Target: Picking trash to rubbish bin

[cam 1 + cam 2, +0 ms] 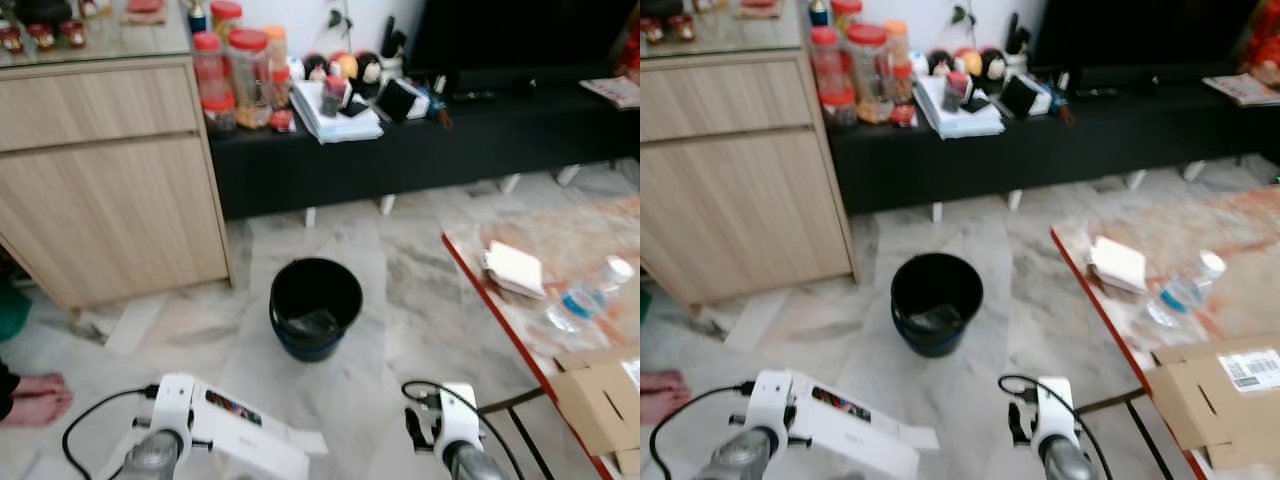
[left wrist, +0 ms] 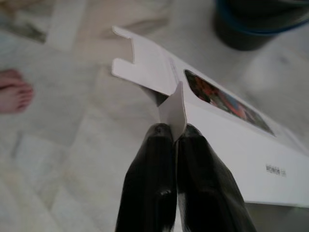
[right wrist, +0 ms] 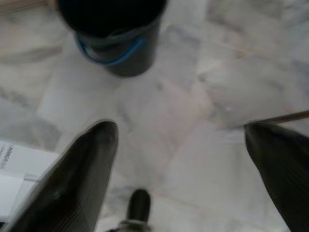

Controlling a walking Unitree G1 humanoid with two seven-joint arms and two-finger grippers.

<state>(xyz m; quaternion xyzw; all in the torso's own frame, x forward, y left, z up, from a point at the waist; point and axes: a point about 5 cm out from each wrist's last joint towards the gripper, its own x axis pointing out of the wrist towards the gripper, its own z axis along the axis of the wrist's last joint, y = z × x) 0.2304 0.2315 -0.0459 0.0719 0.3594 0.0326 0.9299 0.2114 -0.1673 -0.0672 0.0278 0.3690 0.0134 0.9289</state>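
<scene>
Above the marble floor (image 1: pixel 400 300), left end effector (image 2: pixel 175 133) clamped on a flap of the white carton (image 2: pixel 231 145), black bin (image 1: pixel 315 305) just ahead, seemingly lined, right end effector (image 3: pixel 181 140) spread wide, holding nothing.

The rubbish bin (image 1: pixel 315 305) stands on the floor (image 1: pixel 410 300) at my twelve o'clock. Behind it, along the wall, runs a low shelf unit (image 1: pixel 420 140) carrying jars (image 1: pixel 240 75) and a stack of papers (image 1: pixel 335 110); a cabinet (image 1: pixel 105 170) stands at ten o'clock. The table (image 1: pixel 560 260) lies at two o'clock, with a bottle (image 1: pixel 590 295) and a folded cloth (image 1: pixel 515 268) on it and a cardboard box (image 1: pixel 600 395) nearer me. My left pincer (image 2: pixel 173 133) pinches a flap of the flat box (image 2: pixel 231 140), which reaches to the right and slightly back toward me, short of the bin. A person's foot (image 1: pixel 35 395) rests at nine o'clock.
</scene>
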